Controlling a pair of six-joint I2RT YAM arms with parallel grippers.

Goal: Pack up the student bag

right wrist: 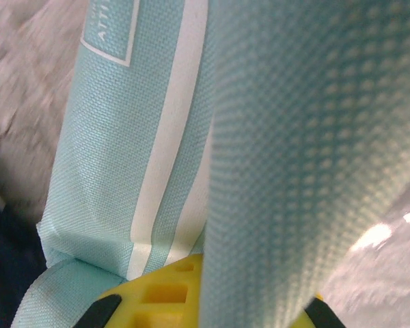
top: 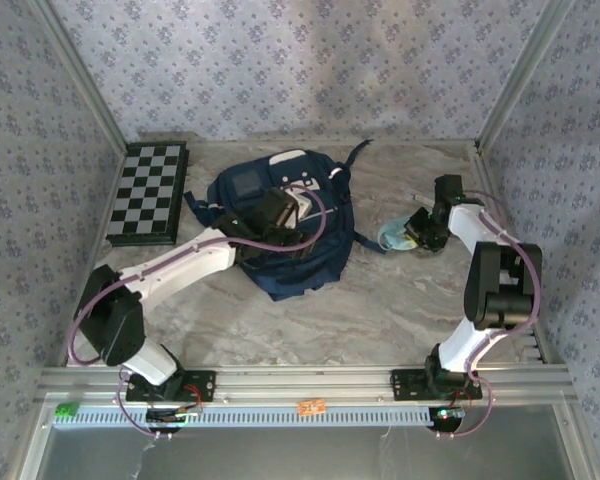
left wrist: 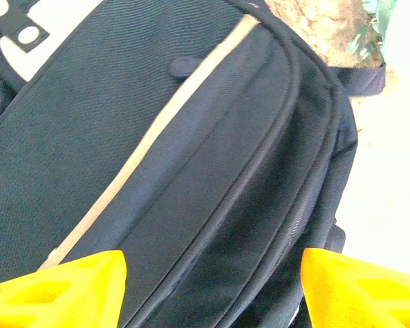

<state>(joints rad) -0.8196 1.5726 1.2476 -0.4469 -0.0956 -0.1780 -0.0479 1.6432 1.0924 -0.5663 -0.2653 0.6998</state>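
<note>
Because the student bag (top: 285, 275) lies left of centre on the table (top: 330, 330), nearer the far edge than the near one, whatever goes into it from the right side has to travel leftward. Its long axis runs roughly from the far edge toward the near edge, with the straps at the far end.

The left gripper (top: 280, 212) hangs directly over the bag's front. In the left wrist view its jaws are spread and its yellow fingertips (left wrist: 61, 287) stand either side of a seamed navy panel, grasping nothing. This arm is plainly the nearer one to the bag.

The right gripper (top: 420, 232) is down toward the right edge, clenched on a fold of the light-blue pouch (top: 392, 238). The right wrist view has the woven fabric pressed against a yellow finger. The pouch sits just off the bag's right flank, so the bag lies to the left of the right jaws, across a short stretch of bare table.

Whether any zip on the bag stands open I cannot tell. The coming carry likely depends on the left jaws parting an opening. A chessboard (top: 150, 192) rests by the far-left corner.
</note>
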